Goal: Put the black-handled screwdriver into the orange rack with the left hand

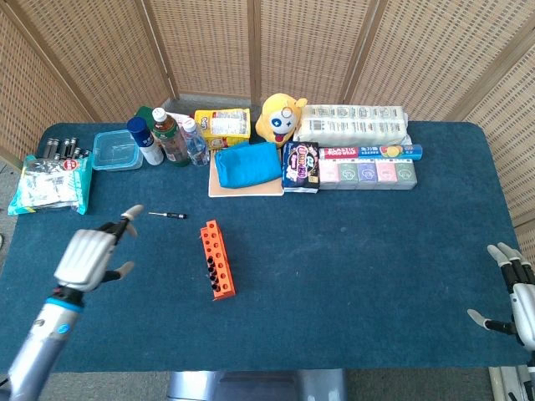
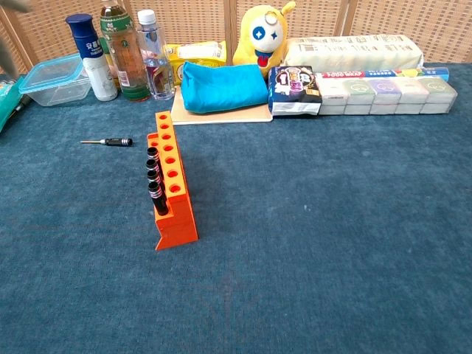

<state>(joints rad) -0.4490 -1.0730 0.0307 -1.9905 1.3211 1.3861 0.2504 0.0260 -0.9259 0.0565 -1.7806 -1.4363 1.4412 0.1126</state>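
The black-handled screwdriver (image 1: 170, 215) (image 2: 110, 141) lies flat on the blue table, left of the orange rack's far end. The orange rack (image 1: 216, 260) (image 2: 170, 188) stands at mid-table with several black-handled tools in its left row of holes. My left hand (image 1: 90, 256) hovers at the table's front left, fingers spread, holding nothing, well left of the rack and short of the screwdriver. It is almost out of the chest view. My right hand (image 1: 517, 292) shows at the far right edge, fingers apart and holding nothing.
Along the back stand bottles (image 1: 170, 137), a clear plastic box (image 1: 117, 150), a blue pouch on a board (image 1: 247, 164), a yellow plush toy (image 1: 280, 119), and boxed packs (image 1: 368, 171). A bag with batteries (image 1: 52, 184) lies at the far left.
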